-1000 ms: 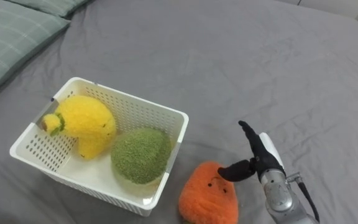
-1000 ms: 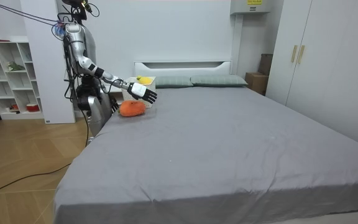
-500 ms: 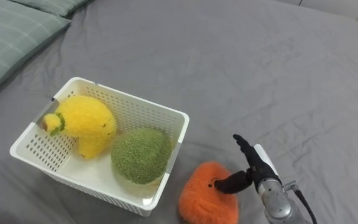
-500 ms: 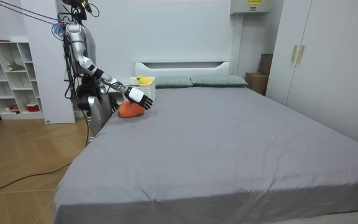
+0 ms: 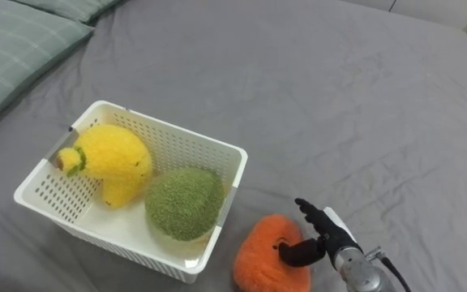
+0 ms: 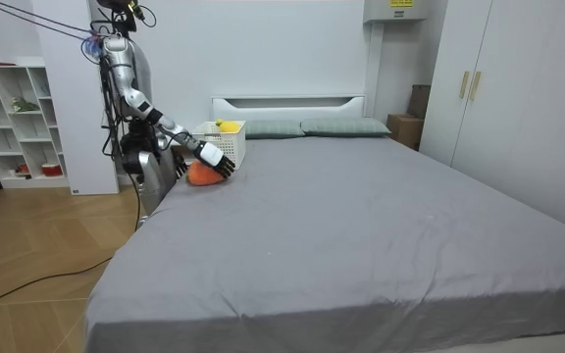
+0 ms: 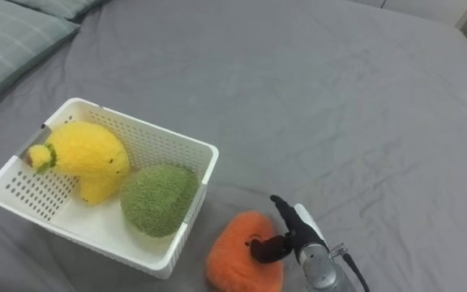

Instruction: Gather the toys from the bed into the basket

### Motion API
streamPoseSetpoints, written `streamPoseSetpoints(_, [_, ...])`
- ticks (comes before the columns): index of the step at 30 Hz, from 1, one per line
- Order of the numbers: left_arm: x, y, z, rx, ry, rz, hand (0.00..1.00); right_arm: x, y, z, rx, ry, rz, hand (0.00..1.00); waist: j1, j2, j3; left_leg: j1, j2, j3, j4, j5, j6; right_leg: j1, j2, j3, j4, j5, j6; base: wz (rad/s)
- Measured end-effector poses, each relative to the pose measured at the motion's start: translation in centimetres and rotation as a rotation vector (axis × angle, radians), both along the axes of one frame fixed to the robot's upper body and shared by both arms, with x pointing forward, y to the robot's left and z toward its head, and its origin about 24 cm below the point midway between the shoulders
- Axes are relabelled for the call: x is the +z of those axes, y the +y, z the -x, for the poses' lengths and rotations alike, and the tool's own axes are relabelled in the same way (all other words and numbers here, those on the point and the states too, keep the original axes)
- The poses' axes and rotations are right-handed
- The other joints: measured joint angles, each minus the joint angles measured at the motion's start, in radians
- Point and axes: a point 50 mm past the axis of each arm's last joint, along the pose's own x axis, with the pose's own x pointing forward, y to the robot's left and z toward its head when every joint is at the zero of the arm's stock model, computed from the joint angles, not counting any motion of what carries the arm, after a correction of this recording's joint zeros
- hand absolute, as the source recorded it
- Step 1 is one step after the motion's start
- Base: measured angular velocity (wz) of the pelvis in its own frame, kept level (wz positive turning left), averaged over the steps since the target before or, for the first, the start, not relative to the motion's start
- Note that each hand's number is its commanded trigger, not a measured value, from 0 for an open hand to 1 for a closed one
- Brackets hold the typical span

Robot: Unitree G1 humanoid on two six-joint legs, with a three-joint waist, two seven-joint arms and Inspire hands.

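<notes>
Yr right hand (image 5: 333, 234) sits at the orange plush toy (image 5: 264, 258), low & right in the eye views. The hand is released, not clenched: fingers (image 5: 307, 212) reach out straight past the toy's upper right edge, and the thumb (image 5: 292, 254) bends in w/ its tip on the orange fur. Nothing is gripped; the toy lies flat on the bed (image 5: 323, 97).

The toy is outside the basket (image 5: 169, 127), just beside the basket's near right corner; can't tell if they touch. The basket is white w/ perforated walls and stands on the grey sheet to the left of the toy. Inside it are 2 toys: a yellow plush toy (image 5: 116, 158) against the left wall, w/ a small green tuft on its left end, & a round green plush toy (image 5: 183, 201) in the near right part, touching the yellow one. A checked grey-green pillow (image 5: 14, 49) lies top left, well apart from the basket.

In the room view you see the robot standing on the wood floor at the bed's side nr the headboard (image 6: 287, 102), on the room view's left, arm stretched out over the mattress to the orange toy. The basket is right behind that toy. A white shelf unit (image 6: 18, 127) stands behind the robot, and a wardrobe (image 6: 518, 108) is on the room view's right.
</notes>
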Motion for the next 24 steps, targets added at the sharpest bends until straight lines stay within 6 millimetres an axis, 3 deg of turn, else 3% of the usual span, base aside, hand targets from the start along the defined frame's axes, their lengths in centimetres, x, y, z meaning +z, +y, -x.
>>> streamPoseSetpoints(12, [0.1,0.6,0.0,-0.008,0.002,-0.008,0.00,-0.6,1.2,0.5,0.095,0.095,-0.065,0.00,0.003,-0.019,-0.0003,-0.016,0.000,-0.002,0.002,-0.002,0.000,-0.008,0.001,-0.001,-0.005,-0.001,0.000,0.00])
streamPoseSetpoints(19, [0.0,0.6,0.0,-0.009,0.007,-0.001,0.00,-0.6,1.3,0.4,0.127,0.097,-0.045,0.00,0.007,-0.016,0.0037,-0.016,0.001,-0.003,0.001,-0.007,0.000,-0.008,0.002,-0.001,-0.003,0.000,0.000,0.00])
streamPoseSetpoints(20, [0.0,0.6,0.0,-0.010,0.009,-0.001,0.00,-0.6,1.3,0.4,0.128,0.097,-0.045,0.14,0.007,-0.015,0.0047,-0.015,0.001,-0.005,0.001,-0.008,0.000,-0.006,0.002,-0.001,-0.003,0.000,0.000,0.00])
streamPoseSetpoints(22, [0.0,0.6,-0.1,-0.010,0.014,0.000,0.00,-0.6,1.3,0.4,0.128,0.098,-0.045,0.52,0.007,-0.013,0.0067,-0.012,0.001,-0.006,0.002,-0.010,0.000,-0.003,0.002,-0.001,-0.004,0.000,0.001,0.00])
streamPoseSetpoints(23, [0.0,0.6,-0.1,-0.010,0.013,0.001,0.00,-0.6,1.3,0.4,0.128,0.097,-0.045,0.84,0.007,-0.013,0.0074,-0.012,0.001,-0.006,0.002,-0.010,0.001,-0.003,0.002,-0.001,-0.004,0.000,0.001,0.00])
streamPoseSetpoints(24, [0.0,0.6,-0.1,-0.010,0.013,0.001,0.00,-0.6,1.3,0.4,0.127,0.096,-0.044,1.00,0.007,-0.013,0.0081,-0.012,0.001,-0.006,0.002,-0.010,0.001,-0.003,0.002,-0.001,-0.004,0.000,0.001,0.00])
